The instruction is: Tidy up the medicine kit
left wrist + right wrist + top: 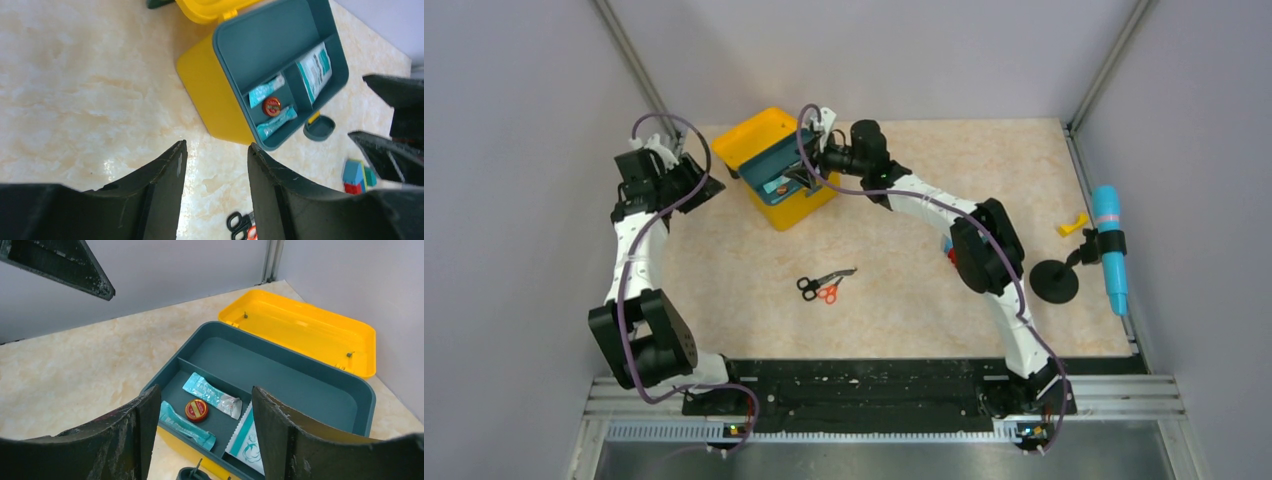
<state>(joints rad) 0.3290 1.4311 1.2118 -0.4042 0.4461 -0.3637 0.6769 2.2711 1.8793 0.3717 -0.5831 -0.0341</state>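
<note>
Basically the medicine kit [798, 208] sits at about 11 o'clock on the counter [724, 290], near the back left corner. Its lid [759, 140] is swung fully back toward 11 o'clock, so the inside is open for loading. A teal tray [280, 375] is seated in the box. Its narrow compartment holds two teal sachets [210, 394] with a small red tin [196, 410] between them. A white-and-teal packet [245, 446] lies in the next compartment, and the big one looks bare.

The right gripper [810, 176] hovers right over the tray's filled end, jaws spread, nothing between them. That reads as a drop-off spot or a reach-in, can't say which. The left gripper [696, 186] is moving at 9 o'clock of the kit, just beside it, jaws apart and pinching nothing. It is clear of the right arm.

Loose items likely left to sort: scissors [826, 287] at 6 o'clock of the kit, and coloured blocks [356, 175] at 4 o'clock, half hidden under the right arm in the top view. A small yellow piece [1072, 224] lies well apart at 3 o'clock, beside a blue cylinder on a black stand [1054, 282].

Beige marbled counter, glossy. Plain grey walls on three sides, metal posts at the back corners.
</note>
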